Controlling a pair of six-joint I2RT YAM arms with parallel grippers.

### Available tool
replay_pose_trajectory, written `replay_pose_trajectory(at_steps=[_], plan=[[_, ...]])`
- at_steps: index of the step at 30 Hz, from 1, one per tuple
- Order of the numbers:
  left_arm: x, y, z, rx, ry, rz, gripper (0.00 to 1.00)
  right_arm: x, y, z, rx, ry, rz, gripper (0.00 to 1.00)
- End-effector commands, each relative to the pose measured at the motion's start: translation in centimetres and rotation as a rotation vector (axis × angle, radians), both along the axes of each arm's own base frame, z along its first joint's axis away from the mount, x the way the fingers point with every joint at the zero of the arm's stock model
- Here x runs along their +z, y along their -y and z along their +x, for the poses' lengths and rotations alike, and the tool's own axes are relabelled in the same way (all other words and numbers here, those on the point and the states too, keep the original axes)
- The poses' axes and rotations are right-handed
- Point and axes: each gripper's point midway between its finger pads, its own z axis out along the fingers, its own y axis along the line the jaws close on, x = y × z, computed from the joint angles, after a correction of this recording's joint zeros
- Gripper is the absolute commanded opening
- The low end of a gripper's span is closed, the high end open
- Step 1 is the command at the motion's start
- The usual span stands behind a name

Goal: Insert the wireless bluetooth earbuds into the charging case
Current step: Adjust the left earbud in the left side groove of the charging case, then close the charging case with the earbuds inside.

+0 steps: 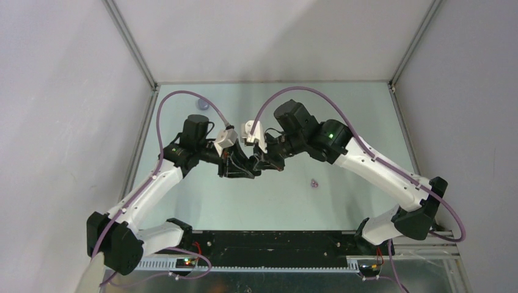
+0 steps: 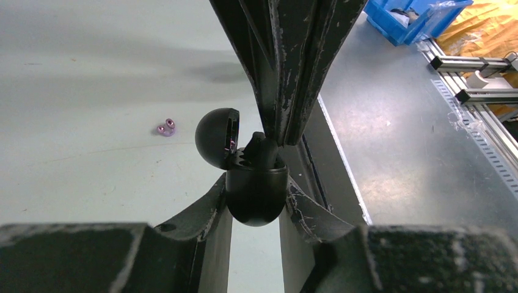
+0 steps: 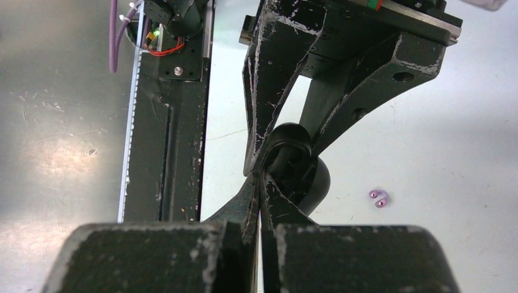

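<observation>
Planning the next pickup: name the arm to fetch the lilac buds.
Right, probably. The left gripper clamps the open charging case; the right gripper, shut at its mouth, is nearer the lilac buds.

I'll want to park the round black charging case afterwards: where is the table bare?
Bare: the pale green table's far right corner, and its near middle strip left of the small lilac earbuds. Crowded: the centre, where the left gripper holds the black charging case and the shut right gripper meets it.
</observation>
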Motion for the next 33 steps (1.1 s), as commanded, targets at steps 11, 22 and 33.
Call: replay_pose_trajectory(at_steps=[11,22,33], plan=[[2.0,0.2,-0.3,-0.039,0.085,-0.053,0.0,5.7,2.4,-1.3,0.052,0.026,0.114,0.03],[2.2,0.2,-0.4,-0.041,0.087,-0.054,0.0,1.1,2.3,4.7,-0.161,0.002,0.122,0.09],[1.9,0.2,-0.1,-0.037,0.084,-0.047,0.0,-0.5,0.7,1.8,-0.049,-0.011,0.062,0.08]])
